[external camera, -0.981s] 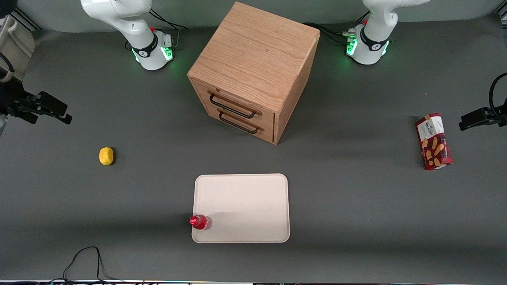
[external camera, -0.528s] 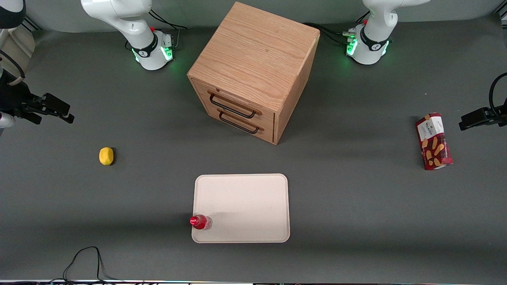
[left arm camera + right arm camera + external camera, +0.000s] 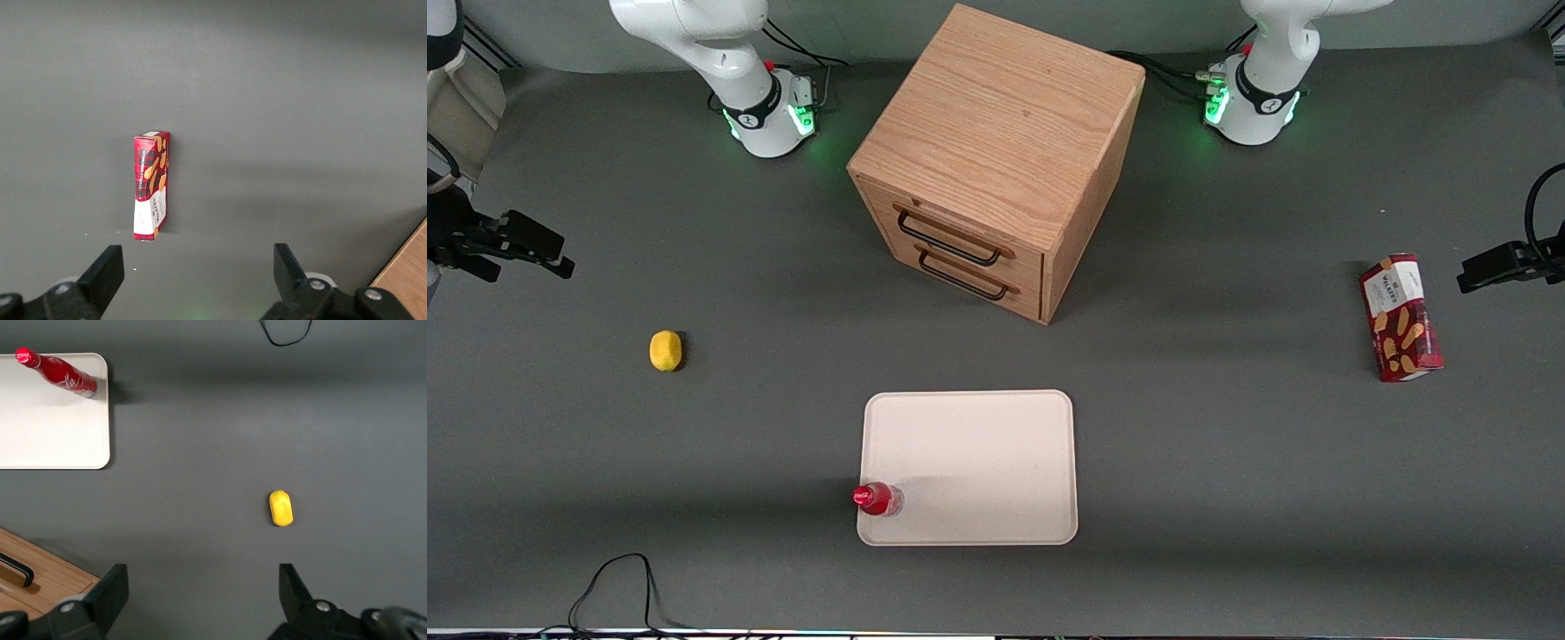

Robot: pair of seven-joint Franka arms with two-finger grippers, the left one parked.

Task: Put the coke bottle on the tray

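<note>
Standing coke bottle point(image 3: 876, 499) on flat tray point(image 3: 978, 462), gripper point(image 3: 525, 244) spread.

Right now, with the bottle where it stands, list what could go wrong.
1. The coke bottle stands upright at the very corner of the tray, close to the rim; a nudge could tip it off onto the table.
2. It is tall and narrow, so it could topple if the tray is shifted.
3. The gripper, open and empty, hangs high above the table near the lemon, toward the working arm's end; a low sweep back could knock the lemon rolling.
</note>
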